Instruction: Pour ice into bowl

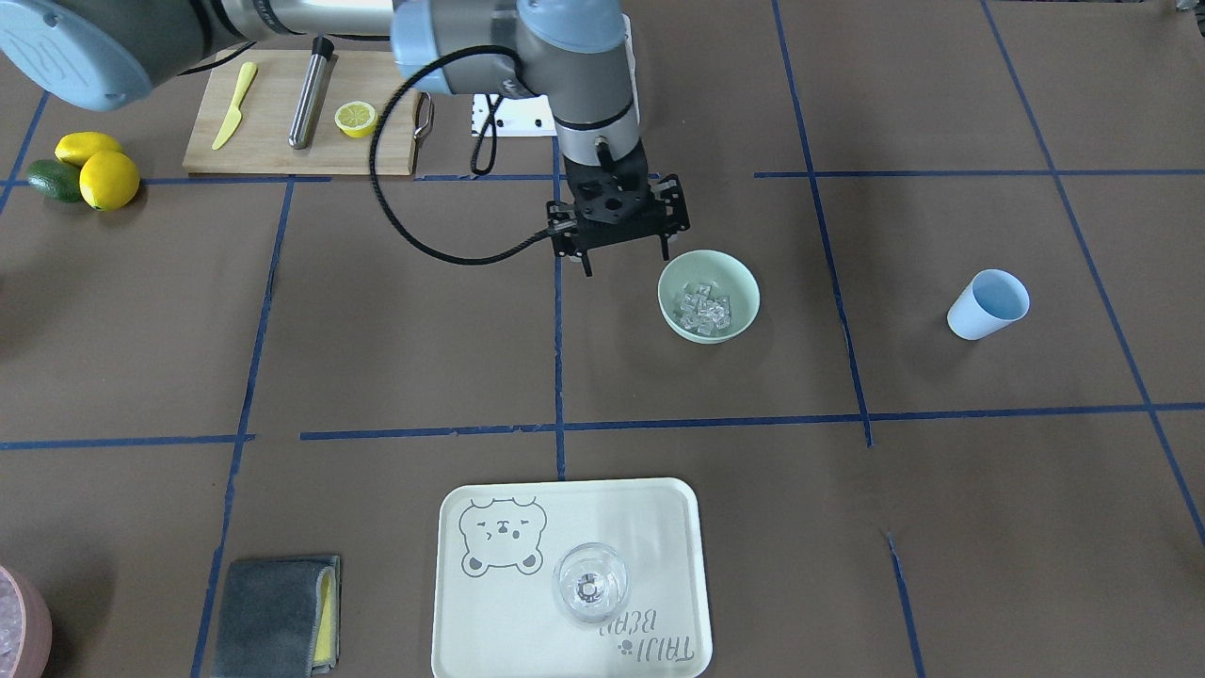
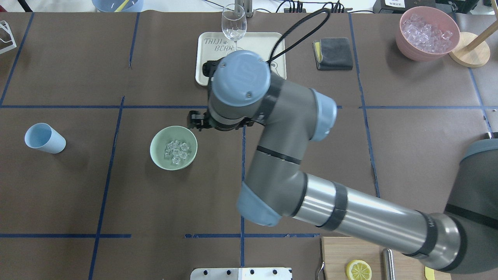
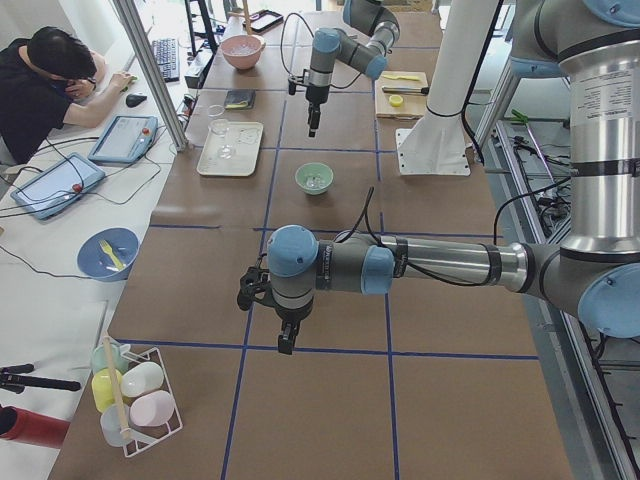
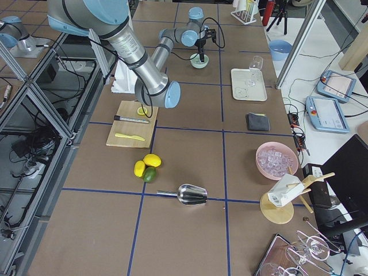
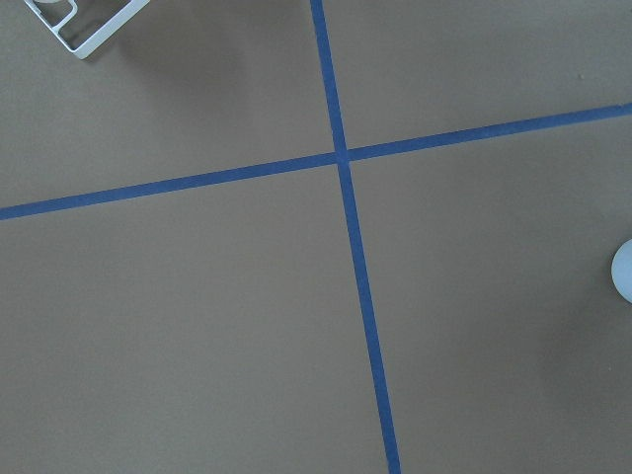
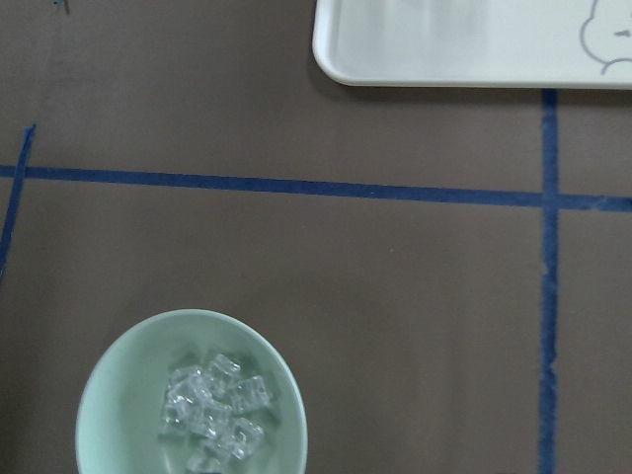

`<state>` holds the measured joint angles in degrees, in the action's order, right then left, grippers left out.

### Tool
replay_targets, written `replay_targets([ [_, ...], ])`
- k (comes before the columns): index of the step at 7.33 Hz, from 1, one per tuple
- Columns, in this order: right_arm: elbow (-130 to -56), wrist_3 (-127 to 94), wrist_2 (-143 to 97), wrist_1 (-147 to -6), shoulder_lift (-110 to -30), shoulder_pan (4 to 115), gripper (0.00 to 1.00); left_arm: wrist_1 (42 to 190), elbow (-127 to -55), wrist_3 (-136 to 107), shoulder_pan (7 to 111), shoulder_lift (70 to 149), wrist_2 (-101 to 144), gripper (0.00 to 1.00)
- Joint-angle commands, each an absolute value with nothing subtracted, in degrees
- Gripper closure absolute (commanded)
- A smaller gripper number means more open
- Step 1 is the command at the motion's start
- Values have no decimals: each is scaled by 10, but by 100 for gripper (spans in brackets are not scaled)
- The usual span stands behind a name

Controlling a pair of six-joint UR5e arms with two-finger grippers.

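The pale mint-green bowl [image 1: 708, 335] stands near the table's middle with a handful of clear ice cubes [image 1: 706, 309] inside it. Bowl [image 2: 159, 142] and ice [image 2: 176, 151] also show in the overhead view, and in the right wrist view the bowl [image 6: 118, 395] holds the ice [image 6: 217, 415]. My right gripper [image 1: 628, 262] hovers beside the bowl on the robot's side, fingers apart and empty. The light blue cup [image 1: 987, 303] stands upright and apart, well to the bowl's side. My left gripper [image 3: 285, 340] hangs over bare table; it is open.
A white tray [image 1: 452, 603] holds a clear wine glass [image 1: 590, 582]. A grey cloth [image 1: 273, 617] lies beside it. A pink container of ice [image 2: 426, 33] stands at the far right corner. A cutting board [image 1: 273, 141], lemons [image 1: 94, 169] and a metal scoop [image 4: 190, 194] sit on the right arm's side.
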<state>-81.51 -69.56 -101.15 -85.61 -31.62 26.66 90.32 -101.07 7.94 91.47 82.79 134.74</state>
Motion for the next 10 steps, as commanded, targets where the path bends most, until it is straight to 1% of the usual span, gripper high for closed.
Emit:
replay_targets([
  [1,-691,-705,-998,-804,-274,249,19,904,-1010,80,914,828,1349,0],
  [2,-680,-705,-999,-804,-276,245,20,904,-1010,80,914,828,1349,0],
  [3,-677,-706,-998,-804,-280,237,23,904,-1010,80,915,828,1349,0],
  [5,-673,-709,-1000,-802,-278,231,70,905,-1011,80,915,828,1348,0],
  [6,-672,-709,-1000,-802,-279,229,100,905,-1011,80,914,828,1348,0],
  [7,-673,-710,-999,-796,-278,228,100,905,-1011,80,915,827,1347,0],
  [9,-674,-756,-1000,-732,-286,229,100,905,-1008,80,915,825,1347,0],
  [10,-686,-758,-1002,-725,-287,230,100,905,-1007,80,915,825,1347,0],
])
